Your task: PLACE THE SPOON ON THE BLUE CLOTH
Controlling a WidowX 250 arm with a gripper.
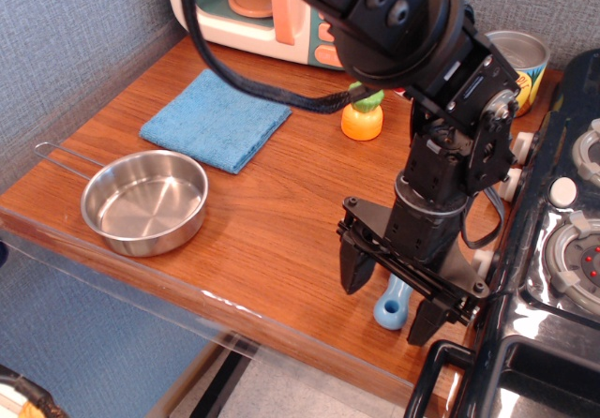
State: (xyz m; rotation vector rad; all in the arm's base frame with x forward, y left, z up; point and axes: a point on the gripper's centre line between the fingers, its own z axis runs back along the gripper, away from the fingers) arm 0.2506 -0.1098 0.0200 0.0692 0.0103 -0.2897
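The spoon (391,307) lies near the table's front right edge; only the end of its light-blue handle shows, and the grey bowl is hidden behind the gripper. My gripper (390,295) hangs over it, open, with one black finger to the left of the handle and the other to its right. The fingers are not closed on the handle. The blue cloth (216,119) lies flat at the back left of the table, far from the gripper.
A steel pan (144,201) with a wire handle sits at the front left. A toy microwave (253,6) stands at the back. An orange toy with a green top (362,114) and a pineapple can (518,62) are behind the arm. A black stove (553,268) borders the right.
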